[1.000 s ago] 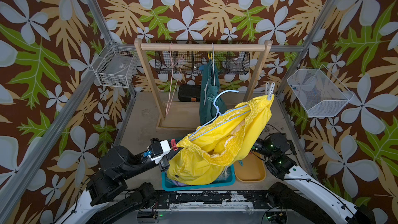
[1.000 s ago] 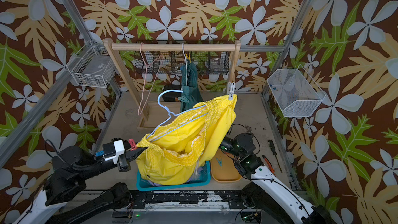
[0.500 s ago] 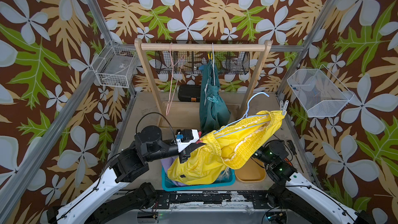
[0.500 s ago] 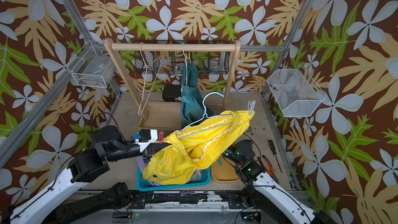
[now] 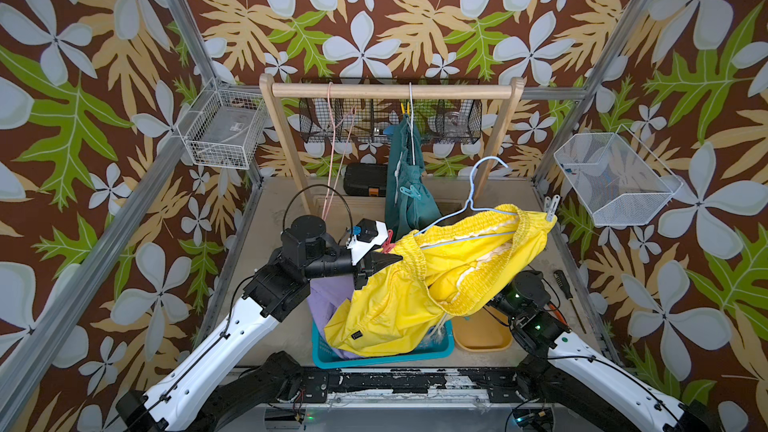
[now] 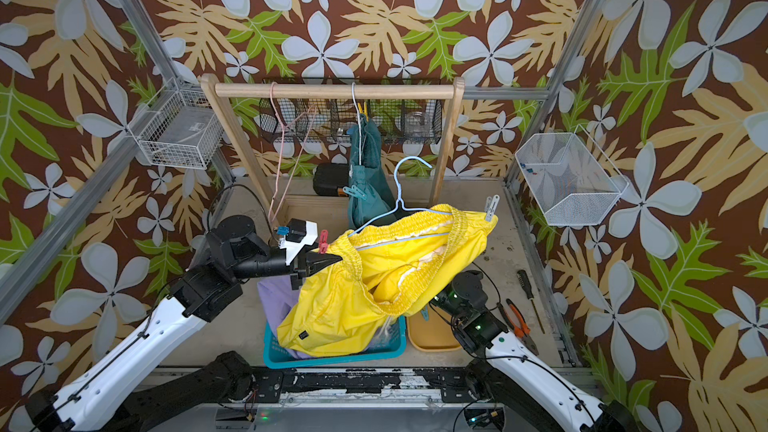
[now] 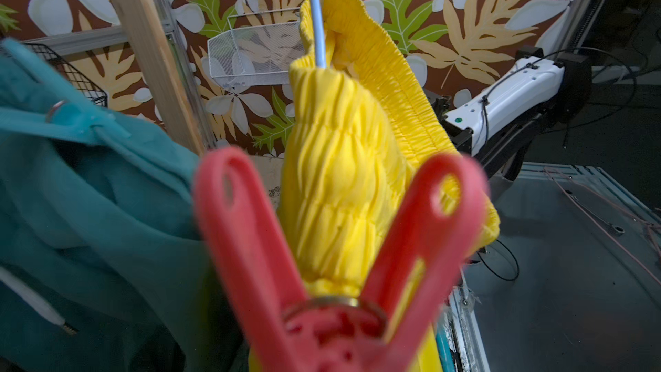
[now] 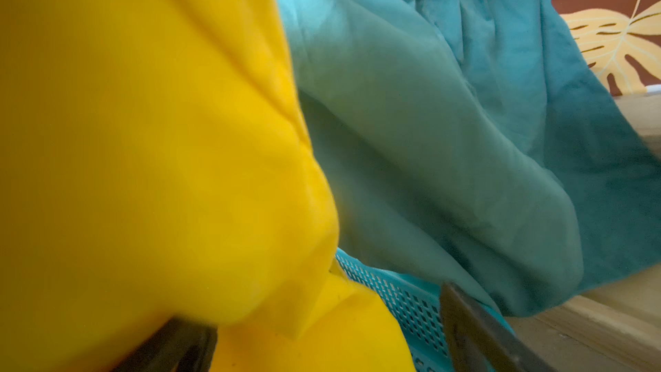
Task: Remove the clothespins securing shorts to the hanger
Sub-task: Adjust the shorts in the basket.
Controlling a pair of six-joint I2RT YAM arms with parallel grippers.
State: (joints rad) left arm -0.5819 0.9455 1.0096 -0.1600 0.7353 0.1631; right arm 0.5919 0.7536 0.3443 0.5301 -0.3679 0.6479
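The yellow shorts (image 5: 436, 280) (image 6: 374, 280) hang on a light blue hanger (image 5: 473, 184) above the teal basket (image 5: 374, 359). My left gripper (image 5: 390, 259) (image 6: 330, 259) is shut on their waistband end, right under a red clothespin (image 5: 387, 243) (image 7: 322, 245). A pale grey clothespin (image 5: 552, 207) (image 6: 491, 207) pins the other end. Teal shorts (image 5: 409, 209) hang from the rack with a teal clothespin (image 5: 409, 191) and a yellow clothespin (image 5: 407, 109). Lilac shorts (image 5: 328, 297) lie in the basket. My right gripper (image 8: 322, 338) is open beneath the yellow cloth, its fingertips hidden in both top views.
A wooden rack (image 5: 395, 91) carries a bare pink hanger (image 5: 332, 160). White wire baskets hang on the left wall (image 5: 220, 130) and right wall (image 5: 615, 180). An orange tray (image 5: 482, 334), pliers (image 6: 517, 322), a screwdriver (image 5: 563, 284) and a black box (image 5: 365, 178) lie on the floor.
My left gripper has carried the hanger end away from me and rightward. The hanger now lies flatter, its grey-pinned end further right and lower. The right arm shifted slightly under the shorts.
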